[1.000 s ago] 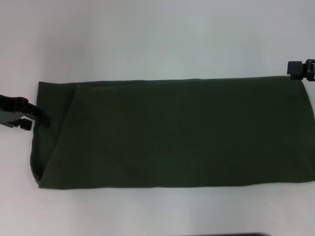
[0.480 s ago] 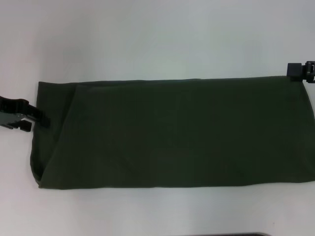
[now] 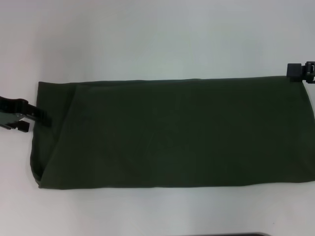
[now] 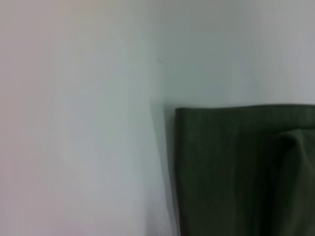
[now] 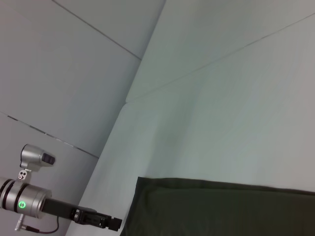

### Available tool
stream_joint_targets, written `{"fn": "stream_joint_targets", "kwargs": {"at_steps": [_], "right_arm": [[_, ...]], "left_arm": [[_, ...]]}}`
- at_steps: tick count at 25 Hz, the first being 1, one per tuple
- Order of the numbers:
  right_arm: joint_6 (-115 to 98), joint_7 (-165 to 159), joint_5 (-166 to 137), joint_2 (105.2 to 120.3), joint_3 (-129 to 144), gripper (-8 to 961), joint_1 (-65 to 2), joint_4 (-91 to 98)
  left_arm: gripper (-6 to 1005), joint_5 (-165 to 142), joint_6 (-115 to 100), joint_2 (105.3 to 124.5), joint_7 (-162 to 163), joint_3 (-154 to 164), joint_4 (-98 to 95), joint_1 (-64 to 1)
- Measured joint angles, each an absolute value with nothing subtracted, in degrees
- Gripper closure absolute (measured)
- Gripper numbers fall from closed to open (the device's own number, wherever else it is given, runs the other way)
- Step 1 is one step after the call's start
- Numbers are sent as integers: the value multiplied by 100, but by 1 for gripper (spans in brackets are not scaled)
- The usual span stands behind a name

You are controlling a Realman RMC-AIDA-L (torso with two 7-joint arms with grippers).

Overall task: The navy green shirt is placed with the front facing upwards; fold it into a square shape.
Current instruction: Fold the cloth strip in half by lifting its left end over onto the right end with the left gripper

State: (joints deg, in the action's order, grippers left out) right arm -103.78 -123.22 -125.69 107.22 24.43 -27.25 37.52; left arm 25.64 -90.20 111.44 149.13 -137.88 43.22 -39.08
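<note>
The navy green shirt [image 3: 172, 132] lies flat on the white table as a long dark olive band, plain side up, with no lettering showing. Near its left end a diagonal fold runs down toward the near corner. My left gripper [image 3: 38, 124] sits at the shirt's left edge, low over the table, open, with one finger overlapping the cloth's border. My right gripper [image 3: 301, 71] is at the shirt's far right corner. A corner of the shirt [image 4: 246, 172] shows in the left wrist view. The right wrist view shows the shirt's far edge [image 5: 221, 209] and the left gripper [image 5: 110, 223] beyond it.
The white table [image 3: 157, 39] stretches bare beyond and in front of the shirt. A dark strip [image 3: 243, 234] shows at the table's near edge. Grey wall panels [image 5: 74, 73] rise past the table's left side in the right wrist view.
My left gripper has shifted very slightly at the shirt's left edge. The shirt and the right gripper have not visibly moved.
</note>
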Motion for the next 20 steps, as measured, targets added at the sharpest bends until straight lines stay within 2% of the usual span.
{"fn": "stream_joint_targets", "kwargs": {"at_steps": [20], "right_arm": [[-10337,-12331,-12568,10702,2443,316,-2769,3750]], "left_arm": [[284,2381,-8969,11190,15112,-13767,4271,-3954]]}}
